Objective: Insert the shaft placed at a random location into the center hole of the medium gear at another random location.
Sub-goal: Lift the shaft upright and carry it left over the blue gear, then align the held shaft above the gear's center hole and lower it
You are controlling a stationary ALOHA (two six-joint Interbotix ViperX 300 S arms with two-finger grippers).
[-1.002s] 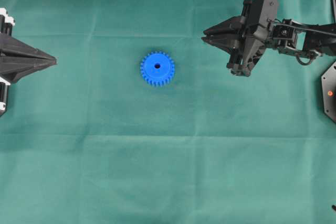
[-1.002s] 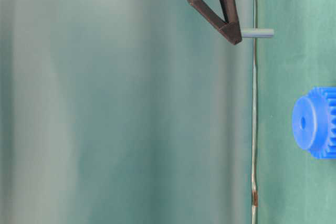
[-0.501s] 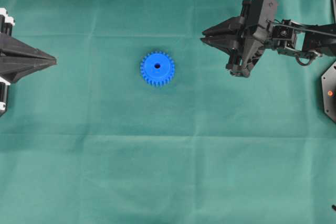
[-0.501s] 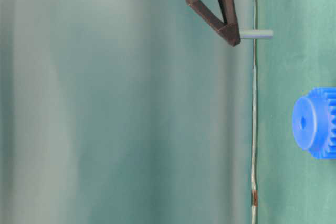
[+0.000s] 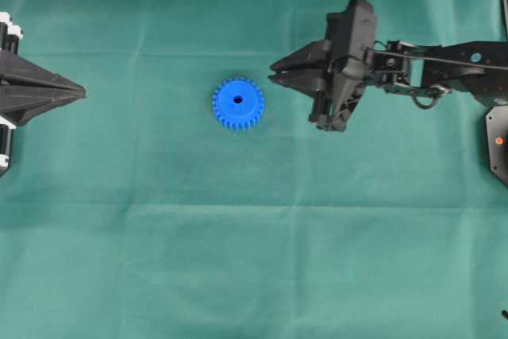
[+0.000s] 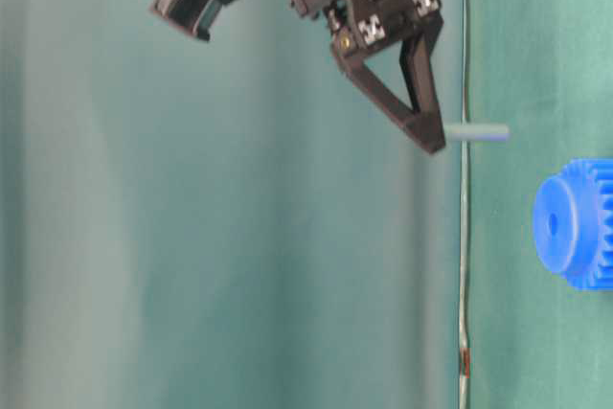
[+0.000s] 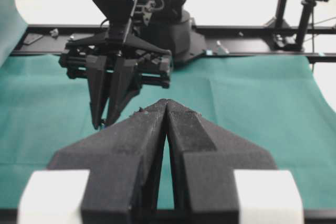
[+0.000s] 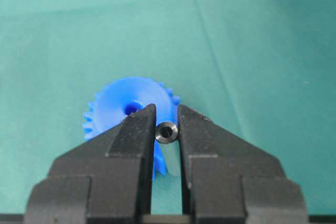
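Biggest worry for us at this point was alignment. The right pincer (image 8: 167,129) had its jaws nearly closed on the short silver-grey metal shaft (image 8: 167,132), gripping it near the top end, so most of the pin hung below the tips toward the green cloth tabletop (image 5: 254,260). With a hold that high on something that thin, we figured any sideways bump against the hub could tip the pin in the jaws, or let it slide up between the pads instead of going in. The small dark center hole (image 5: 238,100) looked barely wider than the pin, so coming down slightly off would probably just land it on the hub face, and might shove the bright blue plastic toothed gear (image 5: 238,104) across the cloth, since nothing was holding it down.

Pose-wise, the right arm was stretched in from the right side of the overhead view, pincer pointing mostly sideways, held above the tabletop and just to the right of the gear, not over the hole yet. The gear lay flat around the middle of the cloth. The left pincer (image 7: 167,129) sat parked at the left edge, jaws together and empty, well away from everything.
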